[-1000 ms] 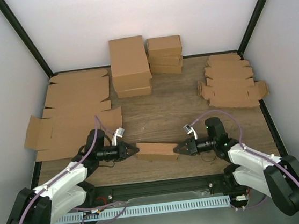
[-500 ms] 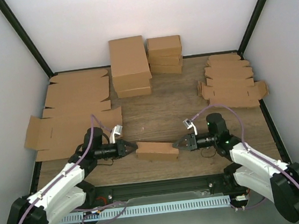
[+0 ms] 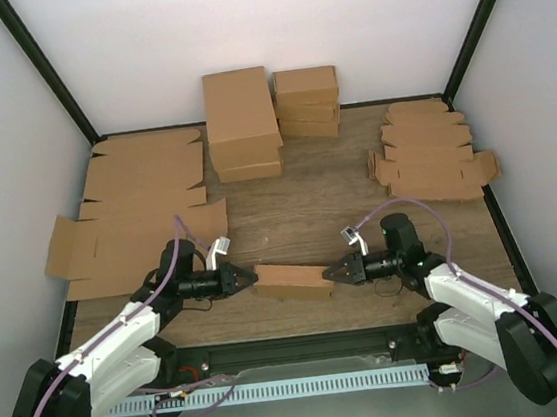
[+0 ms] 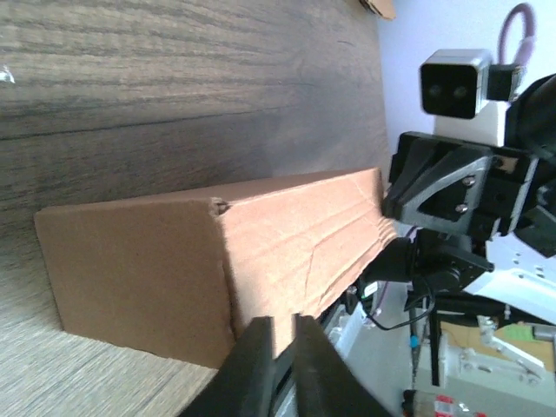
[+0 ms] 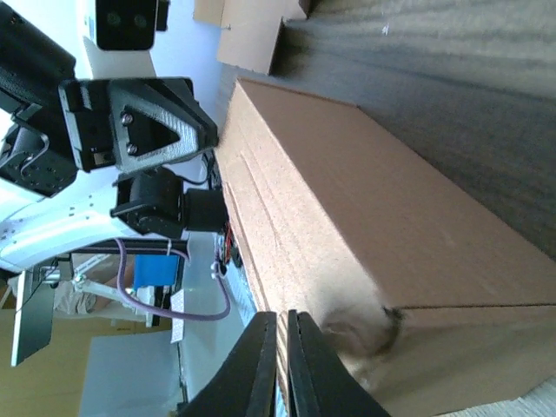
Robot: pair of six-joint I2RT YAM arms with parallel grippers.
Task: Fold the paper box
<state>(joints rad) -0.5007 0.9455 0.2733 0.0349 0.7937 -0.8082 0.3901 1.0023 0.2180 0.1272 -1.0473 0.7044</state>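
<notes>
Paper box (image 3: 292, 280) is lying on the wooden table (image 3: 300, 216), folded into a closed oblong and stretching directly between my two pincers. My left pincer (image 3: 249, 277) is sitting clenched, fingers together and grasping nothing. Its tip is pointing at the box's left end, just beside it or touching; I cannot tell which. My right pincer (image 3: 330, 275) is sitting clenched and empty too, its tip facing the opposite end the same way. Beyond the left pincer, toward its outer side, large flat cardboard sheets (image 3: 143, 209) are lying spread. Well beyond both pincers, stacks of folded boxes (image 3: 242, 122) are standing. Beyond the right pincer, flat cut blanks (image 3: 432, 156) are lying piled.
</notes>
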